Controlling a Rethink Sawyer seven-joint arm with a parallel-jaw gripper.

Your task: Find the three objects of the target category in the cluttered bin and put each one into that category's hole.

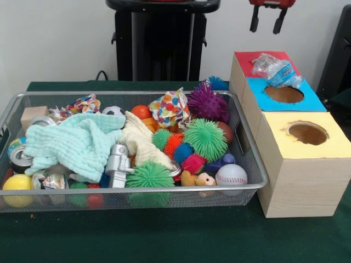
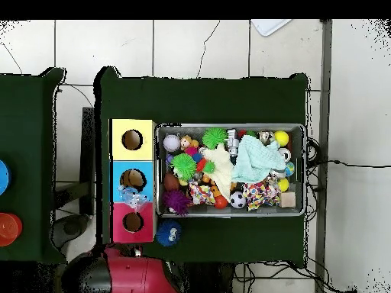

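Note:
My gripper [image 1: 267, 22] hangs at the top edge above the red end of the wooden box, open and empty. A see-through creased bottle with a blue label [image 1: 277, 70] lies on the box top across the red and blue sections; it also shows in the overhead view [image 2: 134, 198]. The red-topped hole [image 2: 133, 222] shows from overhead; in the front view the bottle hides it. The wire mesh bin [image 1: 164, 198] is full of toys, and no other bottle shows in it.
The blue-topped hole [image 1: 283, 94] and yellow-topped hole [image 1: 307, 133] are on the same box. The bin holds spiky balls [image 1: 205, 138], a mint cloth [image 1: 77, 143], a baseball [image 1: 231, 175] and silver cans [image 1: 19, 159]. A blue spiky ball [image 1: 218, 83] lies behind the bin.

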